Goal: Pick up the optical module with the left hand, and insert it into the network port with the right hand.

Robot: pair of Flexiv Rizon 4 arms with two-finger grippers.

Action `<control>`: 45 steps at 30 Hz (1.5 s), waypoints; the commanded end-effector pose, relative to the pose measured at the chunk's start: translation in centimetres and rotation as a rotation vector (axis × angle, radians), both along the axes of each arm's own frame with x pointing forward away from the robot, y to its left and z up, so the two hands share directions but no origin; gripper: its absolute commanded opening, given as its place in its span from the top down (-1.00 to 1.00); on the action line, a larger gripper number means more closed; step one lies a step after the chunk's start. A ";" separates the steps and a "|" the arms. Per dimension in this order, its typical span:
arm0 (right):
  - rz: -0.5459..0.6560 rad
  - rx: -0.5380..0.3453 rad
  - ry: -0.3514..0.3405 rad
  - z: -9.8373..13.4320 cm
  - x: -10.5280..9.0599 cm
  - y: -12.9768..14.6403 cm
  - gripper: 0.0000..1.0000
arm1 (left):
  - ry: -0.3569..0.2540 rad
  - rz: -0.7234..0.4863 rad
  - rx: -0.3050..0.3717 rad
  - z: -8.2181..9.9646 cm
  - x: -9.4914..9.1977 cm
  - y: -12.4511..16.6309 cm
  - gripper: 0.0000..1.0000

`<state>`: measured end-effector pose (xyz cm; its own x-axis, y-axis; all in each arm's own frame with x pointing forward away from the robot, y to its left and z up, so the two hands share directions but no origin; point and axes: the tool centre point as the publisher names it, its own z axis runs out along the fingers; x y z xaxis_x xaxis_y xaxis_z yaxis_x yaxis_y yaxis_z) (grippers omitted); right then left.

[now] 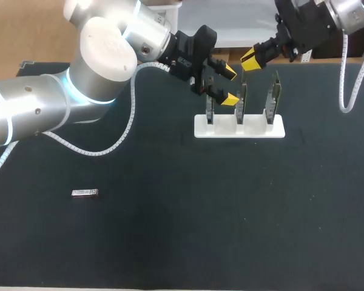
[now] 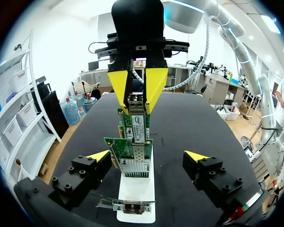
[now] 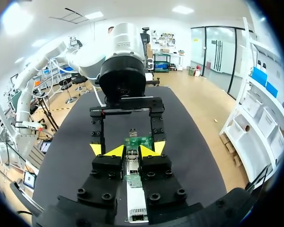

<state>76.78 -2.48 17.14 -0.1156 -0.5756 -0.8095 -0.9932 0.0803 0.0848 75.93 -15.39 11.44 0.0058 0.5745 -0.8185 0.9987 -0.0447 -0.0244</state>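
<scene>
**Left gripper** (image 1: 231,85): upper middle of the head view. Yellow tips stand wide apart and hold nothing. In its own wrist view (image 2: 148,157) the row of cards stands straight ahead, in line with the gap between its fingers. Contact with the cards cannot be told.

**Right gripper** (image 1: 250,59): upper right of centre in the head view, above the middle card. The left wrist view shows it (image 2: 136,90) coming down over the far end of the card row. Its own view (image 3: 131,151) looks down on the card tops. It grips an optical module.

**Network cards** (image 1: 241,102): three, upright in a white stand (image 1: 239,127). The head view shows them side by side. The left wrist view shows them end-on (image 2: 132,142), one behind another.

**Optical modules** (image 1: 85,193): one shows between the right gripper's tips in both wrist views. Another lies flat at lower left on the table (image 1: 230,230), well apart from the stand and from both grippers.

**Left arm** (image 1: 42,109): enters from the left edge and crosses the upper left of the frame.

**Right arm** (image 1: 352,12): enters at the upper right corner.

**Edges and room:** the stand sits near the table's far edge. Dark tabletop lies between the stand and the module on the table, and runs to the near edge at the frame bottom.
</scene>
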 end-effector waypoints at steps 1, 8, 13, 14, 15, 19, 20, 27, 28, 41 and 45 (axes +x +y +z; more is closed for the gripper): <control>0.003 -0.007 0.009 -0.2 0.1 0.0 1.00 | 0.003 -0.003 0.005 0.0 0.2 -0.1 -1.00; 0.000 -0.015 0.017 -0.6 0.1 -0.1 1.00 | 0.003 -0.003 0.005 0.0 0.2 -0.1 -1.00; 0.001 -0.007 0.009 -0.2 -0.1 -0.1 1.00 | 0.003 -0.003 0.005 0.0 0.2 -0.1 -1.00; 0.003 -0.005 0.006 0.0 -0.1 -0.1 1.00 | 0.003 -0.003 0.005 0.0 0.2 -0.1 -1.00; 0.005 -0.002 0.004 0.1 -0.2 -0.1 1.00 | 0.003 -0.003 0.005 0.0 0.2 -0.1 -1.00; 0.017 0.009 0.009 0.5 -0.3 -0.1 1.00 | 0.003 -0.003 0.005 0.0 0.2 -0.1 -1.00; 0.018 0.008 0.008 0.5 -0.3 -0.1 1.00 | 0.003 -0.003 0.005 0.0 0.2 -0.1 -1.00; 0.014 0.001 0.007 0.5 -0.3 -0.3 1.00 | 0.003 -0.003 0.005 0.0 0.2 -0.1 -1.00; 0.014 -0.001 0.007 0.4 -0.3 -0.3 1.00 | 0.003 -0.003 0.005 0.0 0.2 -0.1 -1.00; 0.008 -0.012 0.014 -0.3 0.0 -0.2 1.00 | 0.003 -0.003 0.005 0.0 0.2 -0.1 -1.00; 0.005 -0.011 0.016 -0.3 0.0 -0.2 1.00 | 0.003 -0.003 0.005 0.0 0.2 -0.1 -1.00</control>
